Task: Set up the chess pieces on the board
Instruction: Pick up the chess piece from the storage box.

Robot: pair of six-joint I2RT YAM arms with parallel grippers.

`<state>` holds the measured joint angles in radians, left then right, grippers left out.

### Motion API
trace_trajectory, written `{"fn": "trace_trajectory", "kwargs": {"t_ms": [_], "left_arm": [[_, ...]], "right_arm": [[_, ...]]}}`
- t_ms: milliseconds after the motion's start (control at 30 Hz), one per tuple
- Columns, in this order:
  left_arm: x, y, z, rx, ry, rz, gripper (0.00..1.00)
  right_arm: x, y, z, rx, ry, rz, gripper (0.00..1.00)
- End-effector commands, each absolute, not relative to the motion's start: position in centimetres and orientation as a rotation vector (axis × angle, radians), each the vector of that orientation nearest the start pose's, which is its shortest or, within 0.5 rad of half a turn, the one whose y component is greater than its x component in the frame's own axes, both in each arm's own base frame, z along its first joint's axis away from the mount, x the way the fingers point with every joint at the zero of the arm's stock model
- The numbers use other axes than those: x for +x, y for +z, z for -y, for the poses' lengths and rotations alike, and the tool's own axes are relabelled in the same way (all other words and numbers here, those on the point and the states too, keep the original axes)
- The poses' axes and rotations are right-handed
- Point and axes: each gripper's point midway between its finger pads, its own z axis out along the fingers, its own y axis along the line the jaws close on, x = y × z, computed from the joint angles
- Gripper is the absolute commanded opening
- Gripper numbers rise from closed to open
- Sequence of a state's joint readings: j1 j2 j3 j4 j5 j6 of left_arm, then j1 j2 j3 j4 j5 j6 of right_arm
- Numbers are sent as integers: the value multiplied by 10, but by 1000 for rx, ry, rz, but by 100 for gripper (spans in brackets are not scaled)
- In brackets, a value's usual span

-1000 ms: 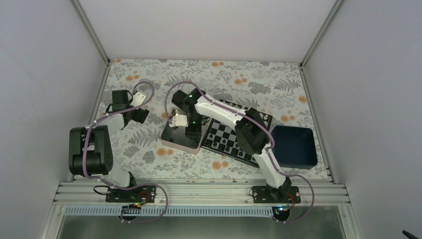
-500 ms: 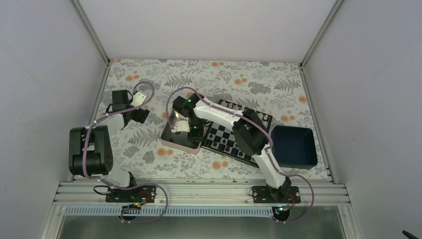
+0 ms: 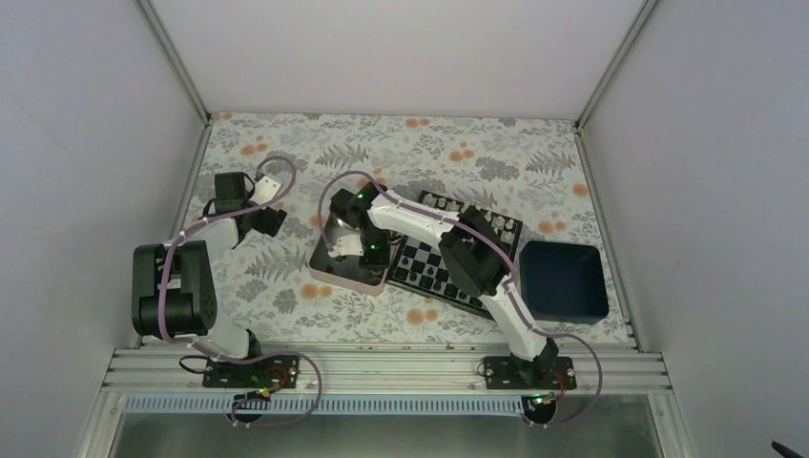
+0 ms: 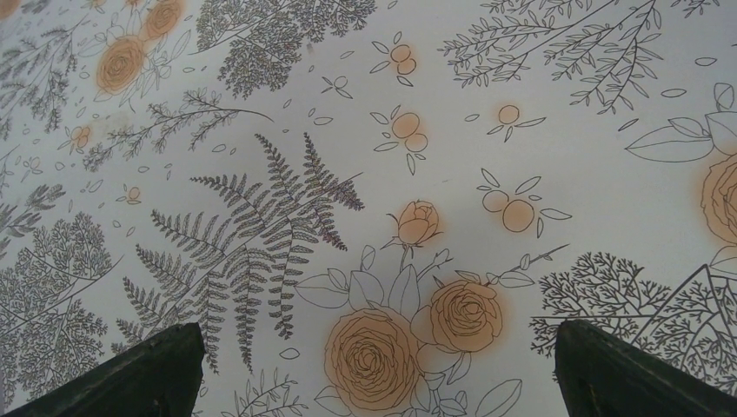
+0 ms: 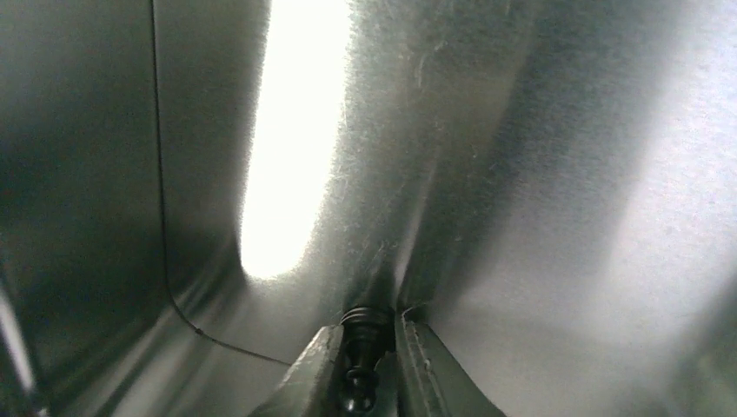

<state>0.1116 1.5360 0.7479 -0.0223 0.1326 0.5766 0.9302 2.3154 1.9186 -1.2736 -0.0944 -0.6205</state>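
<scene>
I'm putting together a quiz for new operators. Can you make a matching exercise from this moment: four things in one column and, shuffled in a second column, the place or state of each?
Column one
1. left gripper
2. right gripper
3. board
4. dark blue tray

Column two
A. lies farthest to the right
B. closed on a black chess piece inside the silver tin
C. open above the floral cloth
D. lies between the tin and the tray

Pairs: 1-C, 2-B, 3-D, 4-A
</scene>
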Motion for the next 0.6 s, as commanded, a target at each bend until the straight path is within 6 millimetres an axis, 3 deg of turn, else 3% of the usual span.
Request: {"fn": "trace_trajectory", "kwargs": {"t_ms": [0, 167, 300, 433, 567], "left_arm": [[399, 78, -20, 621, 173, -2252, 100], [400, 80, -20, 619, 173, -2251, 100], [400, 81, -22, 616, 182, -2247, 100], [400, 80, -23, 615, 195, -2248, 100], [401, 78, -25, 606, 205, -2251, 100]], "right_arm": [[245, 36, -358, -2256, 103, -2286, 13], [251, 70, -366, -2197, 128, -2220, 9], [261, 89, -358, -2142, 86, -2211, 8], [284, 106, -327, -2026, 29, -2277, 8], [309, 122, -273, -1849, 12, -2392, 8]]}}
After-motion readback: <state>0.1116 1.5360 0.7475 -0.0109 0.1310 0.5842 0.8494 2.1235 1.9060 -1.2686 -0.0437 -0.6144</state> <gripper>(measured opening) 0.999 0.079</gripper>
